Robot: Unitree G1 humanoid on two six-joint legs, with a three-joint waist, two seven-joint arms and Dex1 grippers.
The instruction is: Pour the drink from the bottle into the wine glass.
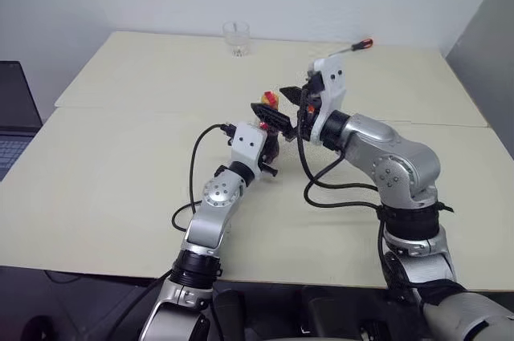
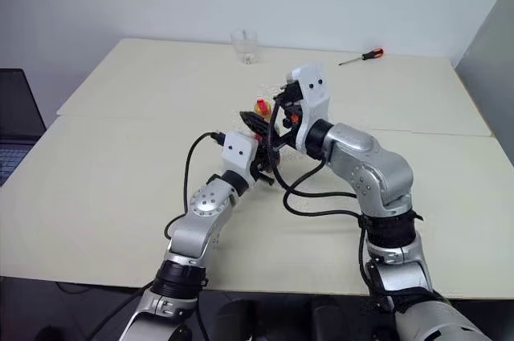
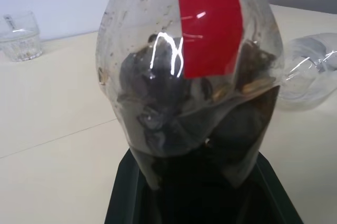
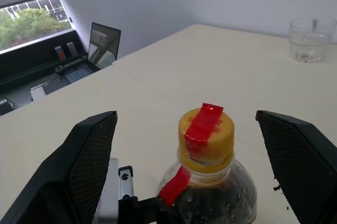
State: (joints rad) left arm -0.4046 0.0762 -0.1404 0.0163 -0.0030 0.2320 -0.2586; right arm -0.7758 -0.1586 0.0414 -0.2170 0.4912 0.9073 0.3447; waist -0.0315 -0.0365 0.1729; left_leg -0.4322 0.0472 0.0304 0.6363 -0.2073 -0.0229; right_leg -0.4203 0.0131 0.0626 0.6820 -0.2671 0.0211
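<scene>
The bottle (image 3: 189,76) is a squat clear plastic one with a red label, holding the dark drink (image 3: 174,129) in its lower half. It stands upright near the middle of the table, and my left gripper (image 1: 269,150) is shut on its body. Its yellow cap (image 4: 205,132), crossed by a strip of red tape, sits between the two spread fingers of my right gripper (image 4: 195,147). That gripper is open and hangs level around the cap without touching it. A clear rounded bowl just beyond the bottle looks like the wine glass (image 3: 310,71); its stem is hidden.
A short clear tumbler (image 1: 236,38) stands at the table's far edge. A red-handled screwdriver (image 1: 357,46) lies at the far right. A laptop (image 1: 12,116) sits off the table's left side. A seam (image 1: 144,108) runs across the tabletop.
</scene>
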